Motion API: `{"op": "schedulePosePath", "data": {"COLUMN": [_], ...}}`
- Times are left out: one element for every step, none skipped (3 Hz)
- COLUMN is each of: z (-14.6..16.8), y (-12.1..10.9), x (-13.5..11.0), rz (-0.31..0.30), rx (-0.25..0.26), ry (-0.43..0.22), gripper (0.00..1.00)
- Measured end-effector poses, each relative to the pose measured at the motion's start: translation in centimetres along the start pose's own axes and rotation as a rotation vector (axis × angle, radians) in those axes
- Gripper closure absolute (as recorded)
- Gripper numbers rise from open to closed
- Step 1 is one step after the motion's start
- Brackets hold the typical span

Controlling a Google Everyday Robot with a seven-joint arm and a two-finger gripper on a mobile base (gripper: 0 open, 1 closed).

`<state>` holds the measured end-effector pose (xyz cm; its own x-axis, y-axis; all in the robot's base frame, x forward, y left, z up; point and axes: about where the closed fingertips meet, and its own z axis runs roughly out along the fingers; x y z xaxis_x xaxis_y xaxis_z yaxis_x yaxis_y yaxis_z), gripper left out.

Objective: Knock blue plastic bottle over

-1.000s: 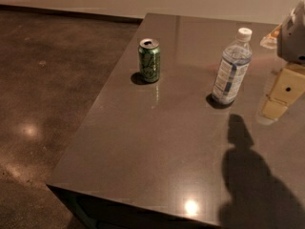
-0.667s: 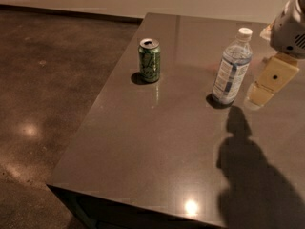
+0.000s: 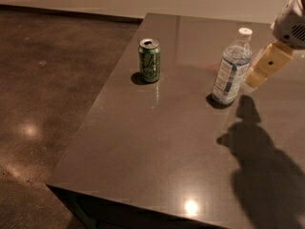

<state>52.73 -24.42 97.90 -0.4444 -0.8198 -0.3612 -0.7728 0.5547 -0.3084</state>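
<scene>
The table (image 3: 157,147) is dark and shiny, with a bright spot of light near its front edge. The bottle (image 3: 231,73) stands up toward the far right corner. The hand (image 3: 257,78) hangs just beside it on the right; wide or narrow, I cannot tell. A can (image 3: 149,61) stands near the left edge. The floor (image 3: 47,104) is brown.

the bench (image 3: 157,147) is a dark, glossy grey-brown slab standing on a mottled brown floor (image 3: 43,104). two things stand upright on it, well apart: a green can (image 3: 149,60) towards the far left edge, and the blue plastic bottle (image 3: 231,68), white-capped, further right. the end effector (image 3: 259,75) hangs above the bench just beside the bottle, on its right. a broad dark shadow (image 3: 262,166) lies across the right part of the top, and a small glint of light (image 3: 191,207) sits near the front edge.
</scene>
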Motion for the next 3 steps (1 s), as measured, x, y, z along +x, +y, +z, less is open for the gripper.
{"op": "schedulePosePath", "data": {"z": [1.3,2.8,4.1], "y": [-1.3,-1.8,-1.9], "x": [0.0,-0.7,-2.1], "rz": [0.052,0.078,0.093], "rx": [0.011,0.018,0.023], "ry": [-0.051,-0.133,-0.214], "gripper": [0.00,0.00,0.00]}}
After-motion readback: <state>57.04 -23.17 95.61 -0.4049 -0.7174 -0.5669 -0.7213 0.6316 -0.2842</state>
